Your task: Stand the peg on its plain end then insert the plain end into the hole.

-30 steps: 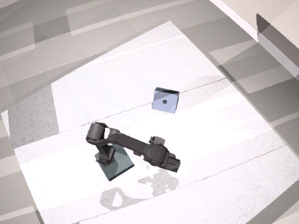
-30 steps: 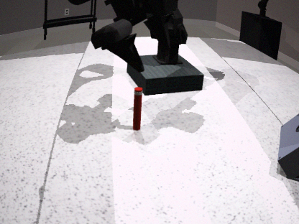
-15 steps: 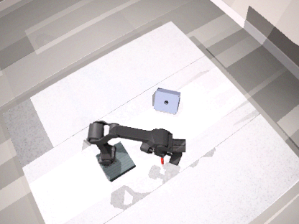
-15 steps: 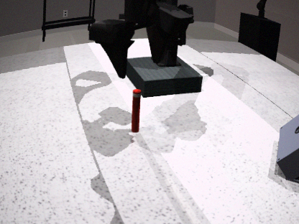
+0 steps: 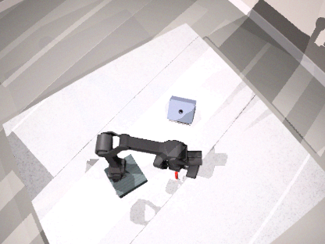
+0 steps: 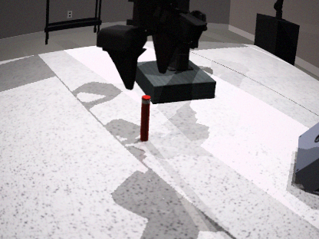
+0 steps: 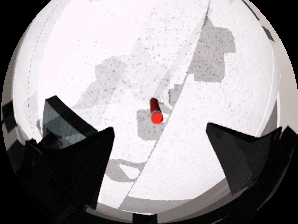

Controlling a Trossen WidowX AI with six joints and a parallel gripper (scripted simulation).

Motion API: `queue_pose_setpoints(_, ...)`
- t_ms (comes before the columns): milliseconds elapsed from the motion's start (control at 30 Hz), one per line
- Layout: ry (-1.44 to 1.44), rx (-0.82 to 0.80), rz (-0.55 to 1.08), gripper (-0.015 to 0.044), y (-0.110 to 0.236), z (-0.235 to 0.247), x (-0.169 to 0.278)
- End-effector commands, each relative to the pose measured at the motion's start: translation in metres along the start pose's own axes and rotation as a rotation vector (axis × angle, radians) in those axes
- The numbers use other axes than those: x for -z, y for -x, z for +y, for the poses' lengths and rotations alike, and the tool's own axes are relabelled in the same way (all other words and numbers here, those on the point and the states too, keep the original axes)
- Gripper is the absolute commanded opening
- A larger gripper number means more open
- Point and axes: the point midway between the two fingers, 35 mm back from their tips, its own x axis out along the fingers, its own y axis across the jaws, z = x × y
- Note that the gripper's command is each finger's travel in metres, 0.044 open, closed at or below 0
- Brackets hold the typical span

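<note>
Here the slim red cylindrical peg (image 6: 145,118) stands upright on the speckled white table (image 6: 57,161), center frame. The black parallel-jaw gripper (image 6: 147,78) hangs above it, jaws wide apart and empty, its 2 fingers (image 6: 126,67) clear of the peg.

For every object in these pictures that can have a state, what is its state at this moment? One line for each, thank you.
peg: standing upright on the table, white band at the top end, not held.
gripper: open, empty, above the peg, not touching it.
panel: resting on the table, apart from the peg.
hole: empty, no peg in it.
</note>
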Motion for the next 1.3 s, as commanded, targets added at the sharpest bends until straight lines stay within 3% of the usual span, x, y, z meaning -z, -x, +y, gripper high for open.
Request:
queue_pose_setpoints(0,0.048,-0.012,0.008,0.0440,-0.009,0.002,0.001)
queue_pose_setpoints(1267,0.048,-0.012,0.008,0.0440,-0.064,0.002,0.002)
